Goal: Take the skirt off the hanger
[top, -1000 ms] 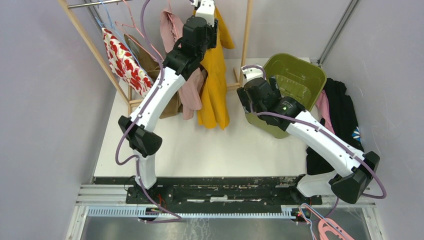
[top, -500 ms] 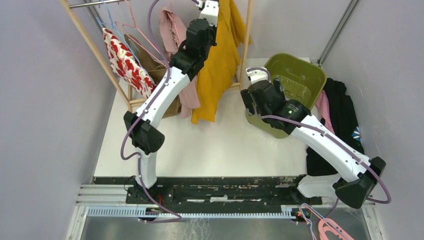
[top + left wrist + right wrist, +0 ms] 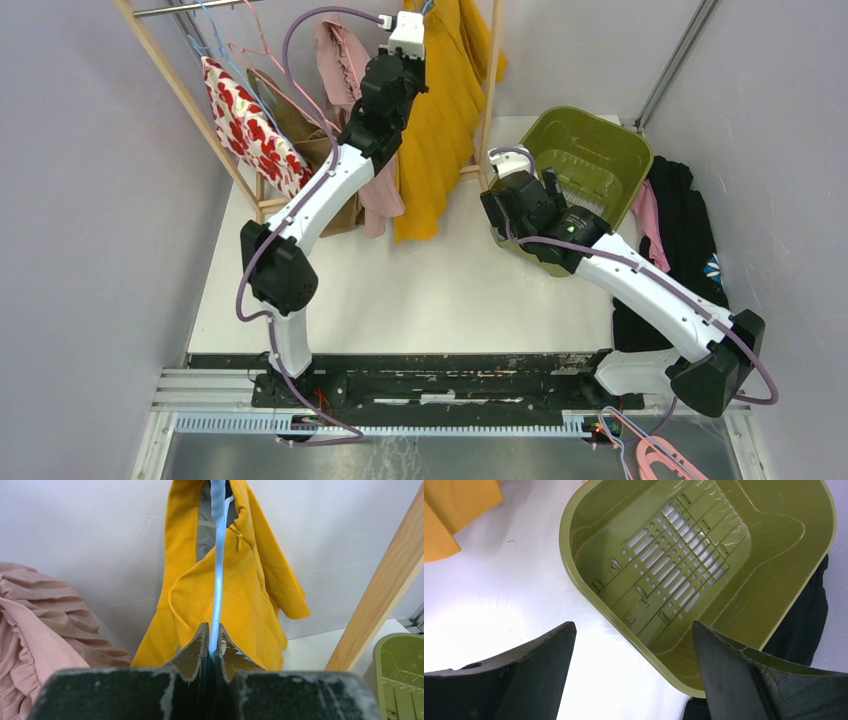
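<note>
A yellow skirt (image 3: pixel 442 130) hangs on a light blue hanger (image 3: pixel 218 565) at the right end of the wooden rack (image 3: pixel 489 90). It also shows in the left wrist view (image 3: pixel 240 605). My left gripper (image 3: pixel 213 642) is shut on the blue hanger's wire, high at the rack's top. In the top view the left gripper (image 3: pixel 412 25) is against the skirt's top. My right gripper (image 3: pixel 634 645) is open and empty, above the near rim of the green basket (image 3: pixel 704 565). In the top view the right gripper (image 3: pixel 508 185) sits beside the basket's left edge.
A pink garment (image 3: pixel 352 100), a brown garment (image 3: pixel 300 130) and a red-and-white patterned garment (image 3: pixel 245 120) hang left on the rack. Dark and pink clothes (image 3: pixel 680 220) lie heaped right of the green basket (image 3: pixel 590 160). Pink hangers (image 3: pixel 655 455) lie at the near right.
My left gripper has closed on the hanger with the skirt. The right arm has shifted a little near the basket.
</note>
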